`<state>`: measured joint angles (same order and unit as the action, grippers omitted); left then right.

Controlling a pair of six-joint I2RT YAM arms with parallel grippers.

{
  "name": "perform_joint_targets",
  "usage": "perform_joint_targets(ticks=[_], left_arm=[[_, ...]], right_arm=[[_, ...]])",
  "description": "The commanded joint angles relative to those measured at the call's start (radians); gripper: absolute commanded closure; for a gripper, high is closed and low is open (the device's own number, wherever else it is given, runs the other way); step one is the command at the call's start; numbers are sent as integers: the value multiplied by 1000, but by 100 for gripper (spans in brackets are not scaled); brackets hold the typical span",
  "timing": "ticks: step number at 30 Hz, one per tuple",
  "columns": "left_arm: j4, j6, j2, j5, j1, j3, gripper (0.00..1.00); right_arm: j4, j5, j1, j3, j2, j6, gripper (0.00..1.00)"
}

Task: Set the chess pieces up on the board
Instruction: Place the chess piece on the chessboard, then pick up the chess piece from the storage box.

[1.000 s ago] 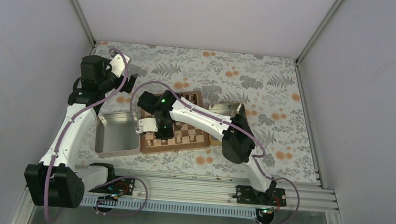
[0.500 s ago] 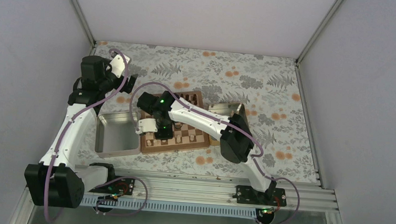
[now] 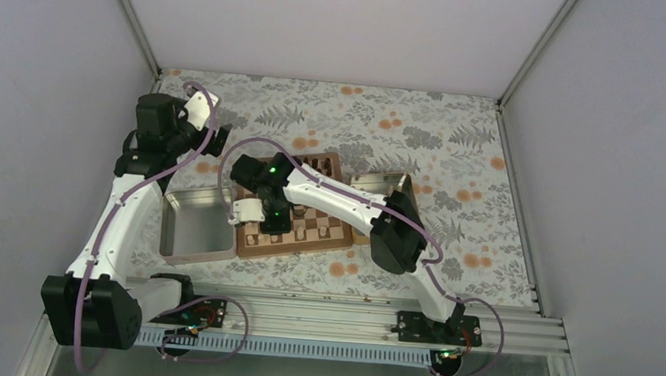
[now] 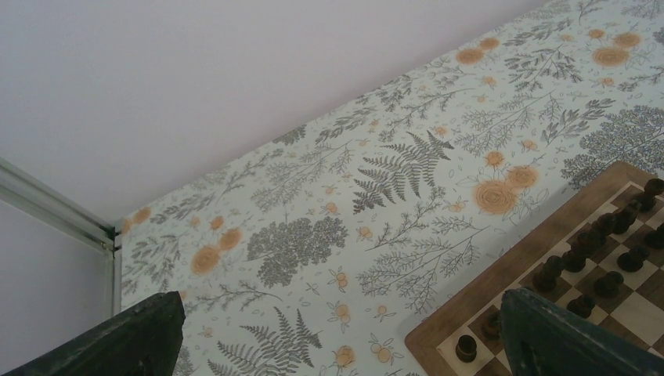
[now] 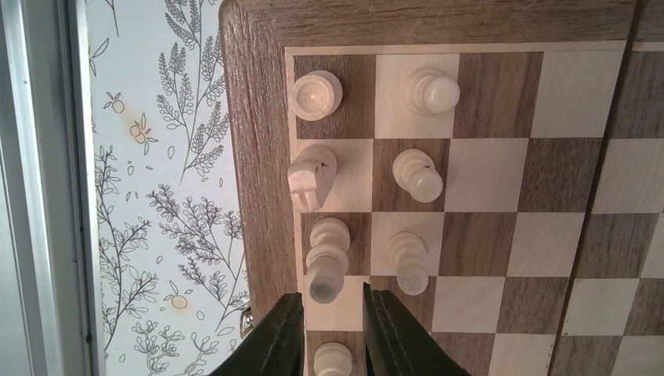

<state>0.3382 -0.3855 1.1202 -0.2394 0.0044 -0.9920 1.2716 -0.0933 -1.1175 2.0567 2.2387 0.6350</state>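
Note:
The board (image 5: 258, 141) fills the right wrist view, and its left columns hold several pale chess pieces: a rook (image 5: 315, 94), a knight (image 5: 311, 177), a bishop (image 5: 325, 266) and pawns (image 5: 417, 175). My right gripper (image 5: 332, 301) is open low over the board's left edge. Another pale piece (image 5: 333, 359) stands free between its fingers (image 5: 282, 337), touched by neither. In the top view the right gripper (image 3: 270, 223) is over the board's (image 3: 331, 234) near left part. My left gripper (image 4: 344, 345) hangs wide open above the floral cloth, off the board's (image 4: 501, 290) far corner, with nothing in it.
Dark chess pieces (image 4: 595, 251) line the board's far rows. A shiny metal tray (image 3: 192, 224) lies against the board's left side, and a second tray (image 3: 381, 185) sits right of it, partly under the right arm. Grey walls enclose the floral-covered table.
The right gripper's jaws have parted from shut to open. The left arm has not moved.

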Motion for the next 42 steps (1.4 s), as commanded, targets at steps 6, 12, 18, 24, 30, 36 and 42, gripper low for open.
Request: perform_joint_targets(ticks=[6,12,18,24,30,36,42], left_arm=[[-5,-12,-19,1,5,6,0],[-7,-12,-20,4,6,5,0],[-3,-12,-16,0,6,1,0],[0,-11,-17,-8,6,0,0],[2,-10,-22,-12,6,0,0],[1,-12,-24,-17,6,3,0],[2,-13,-22,-26,6,2,0]], right_arm=[[-35,95,68,-41,-152,-23,74],[-71,76,280,-211,-372,-25,73],[-133,50,526,-517,-556,3,73],[-214,13,685,-709,-617,26,76],[-244,-12,731,-801,-598,29,78],[-248,-5,745,-852,-584,21,76],[-255,1,764,-875,-584,19,75]])
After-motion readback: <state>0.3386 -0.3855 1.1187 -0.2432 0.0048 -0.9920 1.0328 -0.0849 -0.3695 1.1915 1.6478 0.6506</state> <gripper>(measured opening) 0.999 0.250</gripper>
